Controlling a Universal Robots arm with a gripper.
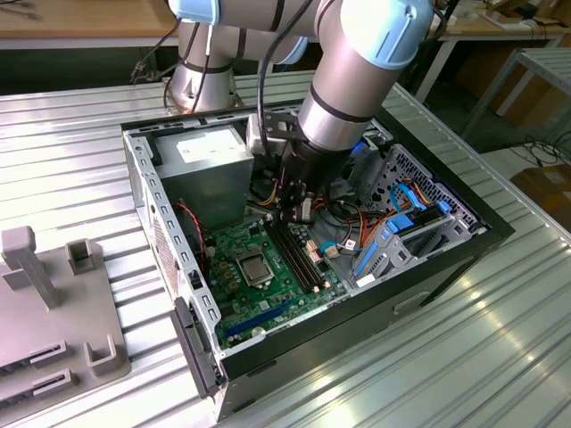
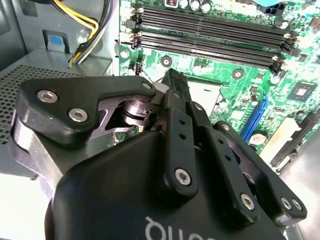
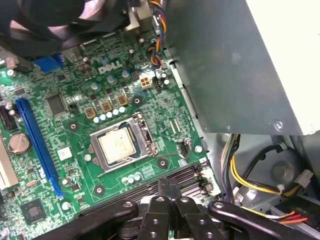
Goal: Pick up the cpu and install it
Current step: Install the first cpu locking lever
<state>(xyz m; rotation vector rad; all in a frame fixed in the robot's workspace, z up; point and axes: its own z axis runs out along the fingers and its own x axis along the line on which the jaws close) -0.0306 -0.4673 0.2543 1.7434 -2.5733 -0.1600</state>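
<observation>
Your end effector (image 3: 169, 192) hangs clenched and seemingly empty over the memory slots (image 3: 165, 178), while the cpu (image 3: 116, 145) sits in its socket (image 3: 121, 145), light, stiff, fragile underneath, best gripped by 2 opposite edges.

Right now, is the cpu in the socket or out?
In. The cpu lies flat inside the socket frame on the motherboard.
</observation>
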